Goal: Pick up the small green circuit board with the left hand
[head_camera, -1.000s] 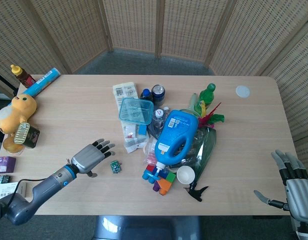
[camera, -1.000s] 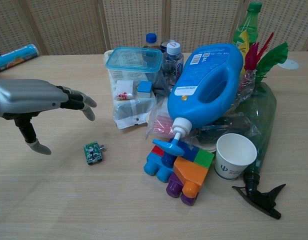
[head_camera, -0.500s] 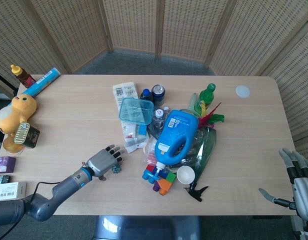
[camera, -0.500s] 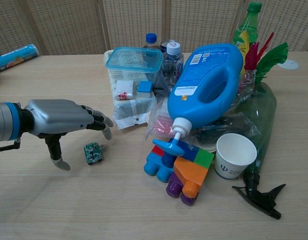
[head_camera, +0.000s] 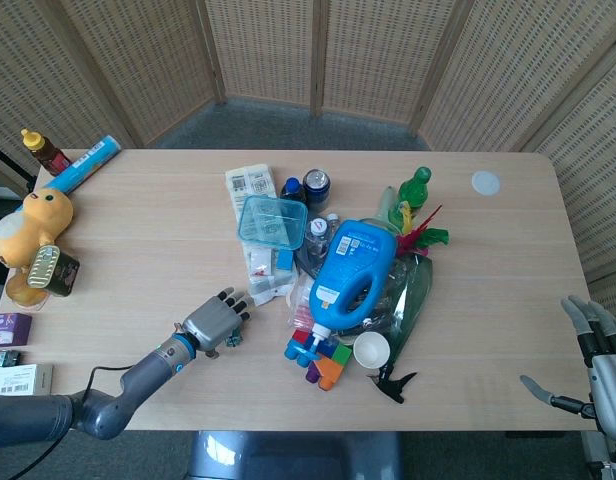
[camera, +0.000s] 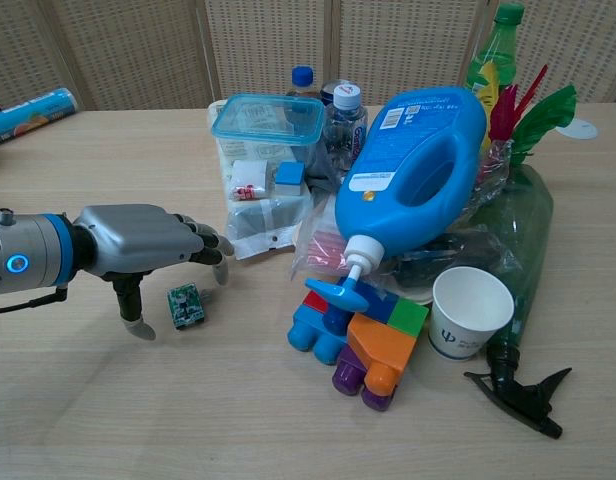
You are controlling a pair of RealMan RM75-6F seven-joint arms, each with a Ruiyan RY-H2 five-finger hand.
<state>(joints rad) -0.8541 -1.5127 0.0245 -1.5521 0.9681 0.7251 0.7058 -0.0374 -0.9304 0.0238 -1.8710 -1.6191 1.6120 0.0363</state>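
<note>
Chest view: left hand (camera: 148,247) poised over small green circuit board (camera: 185,305) lying flat on table (camera: 108,400) — fingers apart, nothing held. Board best pinched by edges, thumb (camera: 133,310) kept low — clutter avoided.

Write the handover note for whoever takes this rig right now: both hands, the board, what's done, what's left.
Left hand: open, palm down, poised over the small green circuit board, thumb beside it, fingers spread past it. No grip yet.
Right hand: open, idle off the table's right edge.
The board lies flat on the table, left of the toy blocks and in front of the plastic bags.
Done: approach.
Left: lower, pinch the board, lift.
</note>
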